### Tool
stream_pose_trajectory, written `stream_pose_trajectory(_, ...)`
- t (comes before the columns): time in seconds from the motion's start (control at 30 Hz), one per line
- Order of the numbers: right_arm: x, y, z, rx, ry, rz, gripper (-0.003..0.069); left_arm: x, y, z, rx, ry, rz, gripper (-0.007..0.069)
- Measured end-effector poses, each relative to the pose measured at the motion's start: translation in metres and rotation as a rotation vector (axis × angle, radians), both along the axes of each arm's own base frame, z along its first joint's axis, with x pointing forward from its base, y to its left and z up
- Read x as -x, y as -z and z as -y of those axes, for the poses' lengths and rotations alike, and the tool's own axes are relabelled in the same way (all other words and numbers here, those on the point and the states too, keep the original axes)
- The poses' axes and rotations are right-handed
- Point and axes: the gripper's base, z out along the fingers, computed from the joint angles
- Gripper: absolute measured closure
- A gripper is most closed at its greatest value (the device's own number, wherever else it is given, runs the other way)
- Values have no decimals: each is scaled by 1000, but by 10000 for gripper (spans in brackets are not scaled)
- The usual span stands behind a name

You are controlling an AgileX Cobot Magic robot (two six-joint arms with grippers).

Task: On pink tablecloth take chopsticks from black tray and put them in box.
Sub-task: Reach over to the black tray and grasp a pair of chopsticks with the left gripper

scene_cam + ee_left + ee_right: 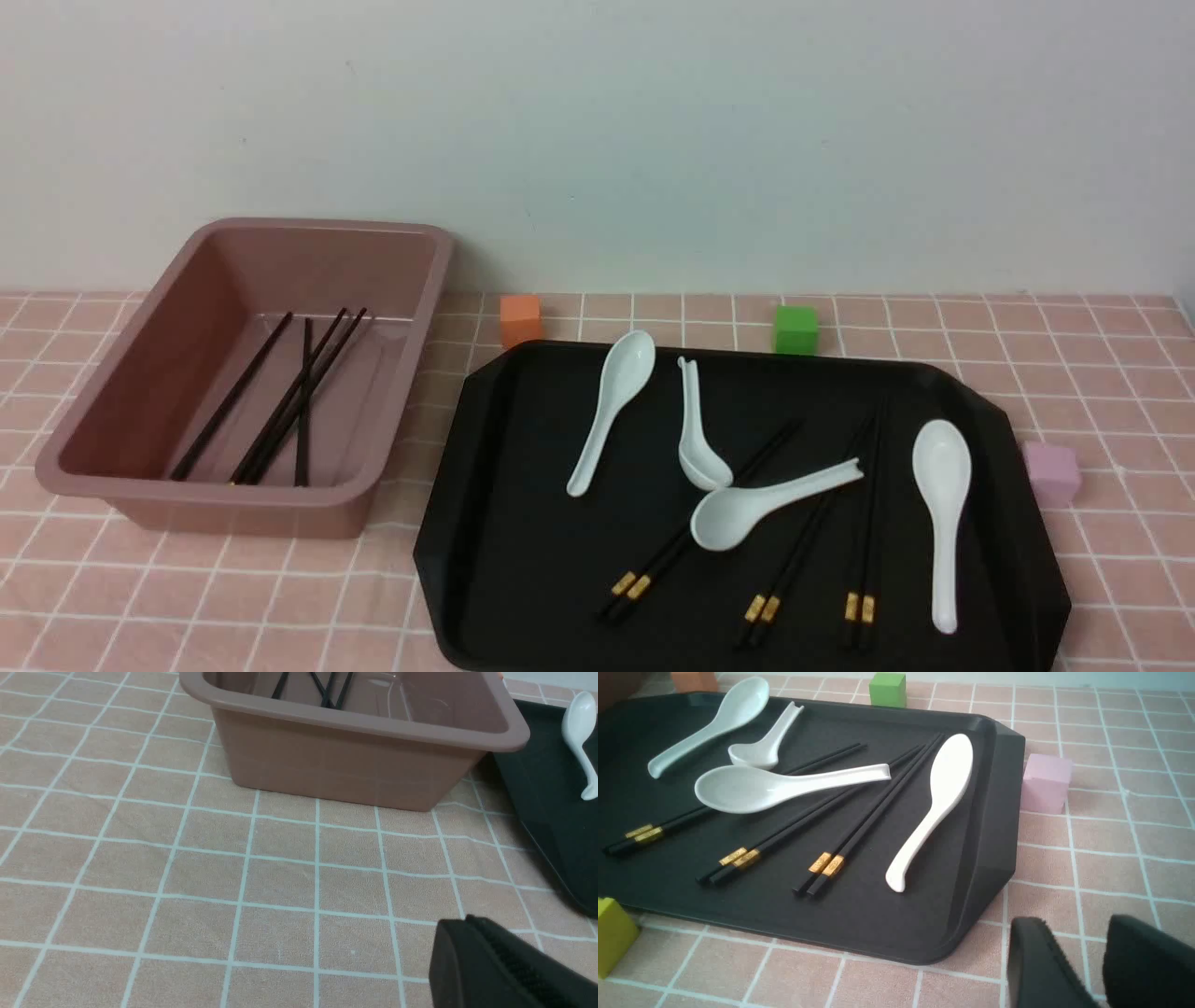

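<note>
Front view: several chopsticks (233,397) lie in the box (215,493), three more pairs on the black tray (523,523) among white spoons (607,411) — no jaws show.

Left wrist view: both fingers show pressed together, so the left jaws are shut; the box stands ahead on the pink tablecloth (280,882).

Right wrist view: the right jaws are narrowly parted and empty — the tray's chopsticks lie ahead.

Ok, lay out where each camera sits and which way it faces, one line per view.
Front: between the arms, facing forward over the pink tablecloth at the box and black tray; no arm shows.
Left wrist: low over the cloth, facing the box's outer wall; both fingers of the left gripper show, closed together.
Right wrist: low beside the tray, facing chopsticks and spoons; the right gripper, open, shows.
Shared: front and right wrist both show the tray's three chopstick pairs and the green cube.
</note>
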Motion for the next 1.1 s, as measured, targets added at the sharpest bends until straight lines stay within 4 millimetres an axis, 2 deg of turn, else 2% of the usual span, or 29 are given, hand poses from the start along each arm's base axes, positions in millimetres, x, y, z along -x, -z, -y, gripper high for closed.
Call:
stream_pose_trajectory(1.0,0,0,0,0,0,0,419,0,0,0,0,0,3,585)
stream_pose_trajectory(1.1,0,0,0,0,0,0,419,-1,-4,1,83,-11,44,585)
